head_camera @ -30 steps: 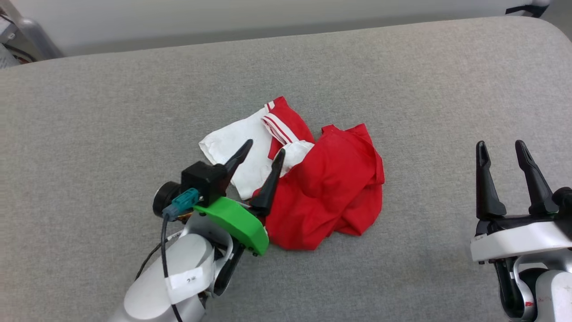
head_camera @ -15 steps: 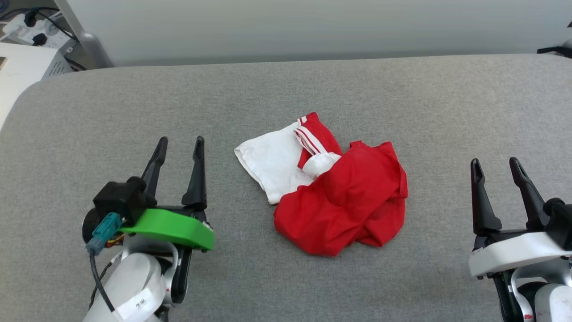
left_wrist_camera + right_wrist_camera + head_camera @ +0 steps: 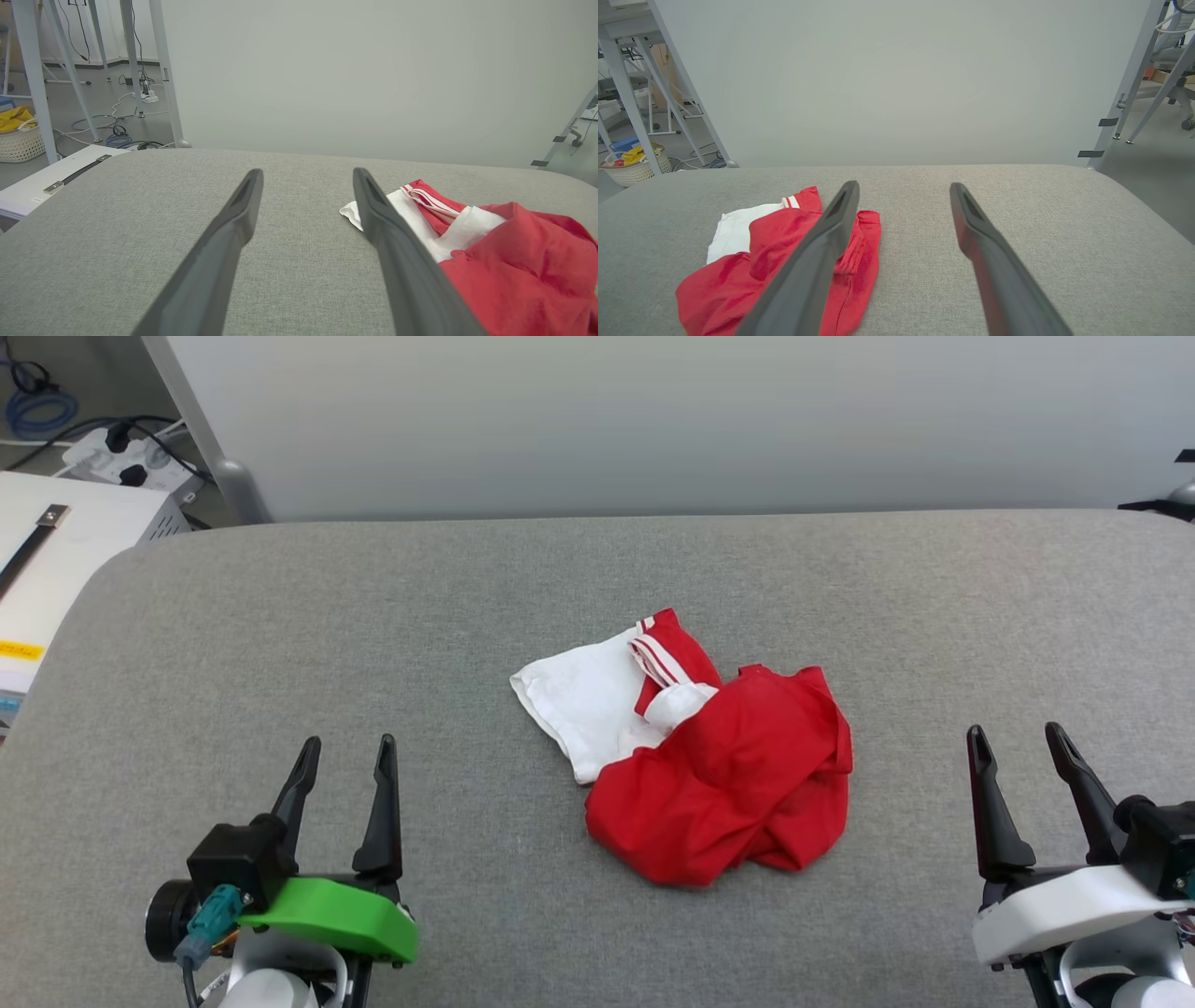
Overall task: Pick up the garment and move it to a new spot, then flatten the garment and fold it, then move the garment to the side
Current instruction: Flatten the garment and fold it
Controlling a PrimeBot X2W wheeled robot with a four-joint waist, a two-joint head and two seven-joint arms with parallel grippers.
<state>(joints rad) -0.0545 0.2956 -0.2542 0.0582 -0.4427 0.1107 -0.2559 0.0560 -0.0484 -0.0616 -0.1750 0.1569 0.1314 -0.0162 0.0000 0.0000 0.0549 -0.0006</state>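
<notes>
The grey padded table (image 3: pixel 280 644) carries the work; it is broad and level, which I judge suits spreading cloth.

The garment (image 3: pixel 738 775) lies near the table's middle, bunched in a red heap and touching neither hand; it is neither flat nor folded, so I judge the flattening step is not yet done.

The left hand (image 3: pixel 348 743) stands at the near edge, well to the garment's left, its two fingers spread apart and gripping nothing; the right hand (image 3: pixel 1015 731) stands at the near edge on the opposite side, likewise spread and empty. I judge this flanking stance deliberate; with both hands off the cloth, my head camera gets an unobstructed look at the heap before I choose grasp points.

The white sleeve (image 3: pixel 579 700) spreads out of the heap towards the left hand; it is the flattest part but, in my judgement, the red heap's right side is the likeliest first hold. The striped trim (image 3: pixel 653 658) beside it marks a hem. No lettering shows; presumably it is folded under.
</notes>
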